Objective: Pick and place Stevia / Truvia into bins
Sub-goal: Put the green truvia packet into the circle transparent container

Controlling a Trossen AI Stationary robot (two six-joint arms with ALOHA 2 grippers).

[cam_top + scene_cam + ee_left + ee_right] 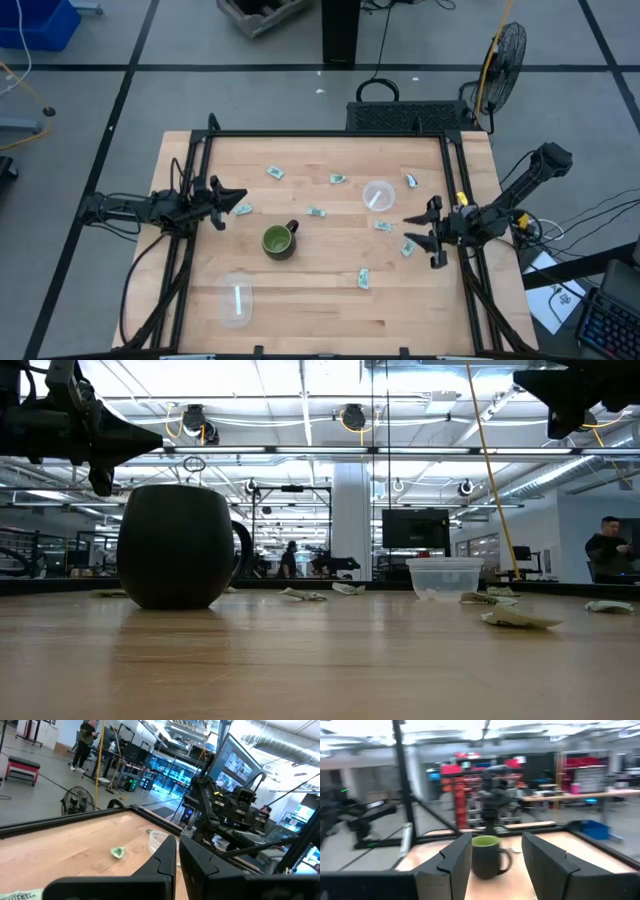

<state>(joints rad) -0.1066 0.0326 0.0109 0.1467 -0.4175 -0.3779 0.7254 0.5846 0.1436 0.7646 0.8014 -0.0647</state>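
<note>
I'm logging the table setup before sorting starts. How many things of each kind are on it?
Sachets: 8
Clear cups: 2
Mug: 1
Total: 11

L arm: reached in from table's left edge, held low and roughly level, pointed toward centre.
L gripper: seen above left part of table; fingers pressed nearly together, only a thin slit left, nothing held.
R arm: entered from right edge, elbow raised out beyond table's right side, forearm angled down and in toward centre.
R gripper: seen above right part of table; fingers spread well apart, nothing between them.
Both grippers: held clear above table surface in low view, facing each other.
</note>
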